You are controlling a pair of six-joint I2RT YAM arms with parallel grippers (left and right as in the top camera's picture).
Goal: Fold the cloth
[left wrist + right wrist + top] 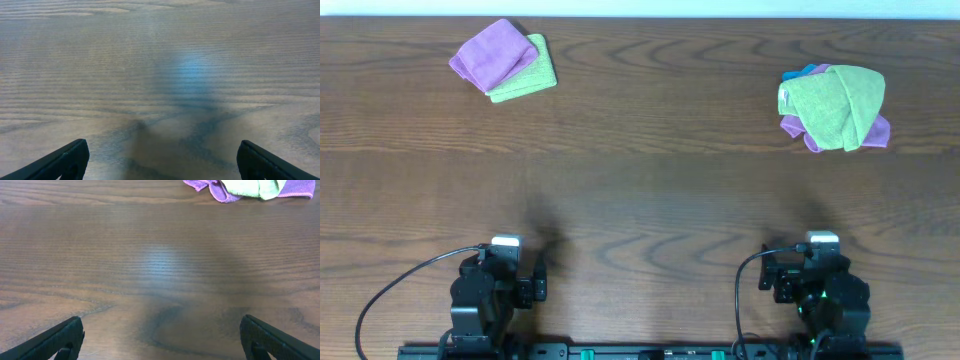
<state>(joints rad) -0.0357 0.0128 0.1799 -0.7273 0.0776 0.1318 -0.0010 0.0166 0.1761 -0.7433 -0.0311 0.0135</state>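
The cloth (pixel 835 100) is lime-green and lies crumpled on top of a small pile at the far right of the table. Its near edge shows at the top of the right wrist view as the cloth (pixel 250 186). My right gripper (pixel 161 327) is open over bare wood, well short of the pile. My left gripper (pixel 160 150) is open too, with only tabletop between its fingers. In the overhead view, the left gripper (pixel 510 265) and right gripper (pixel 810 265) sit drawn back at the table's near edge.
Under the cloth lie a purple cloth (pixel 800 130) and a bright blue one (pixel 803 72). At the far left, a folded purple cloth (pixel 492 55) rests on a folded green one (pixel 530 75). Brown wooden table (pixel 640 190).
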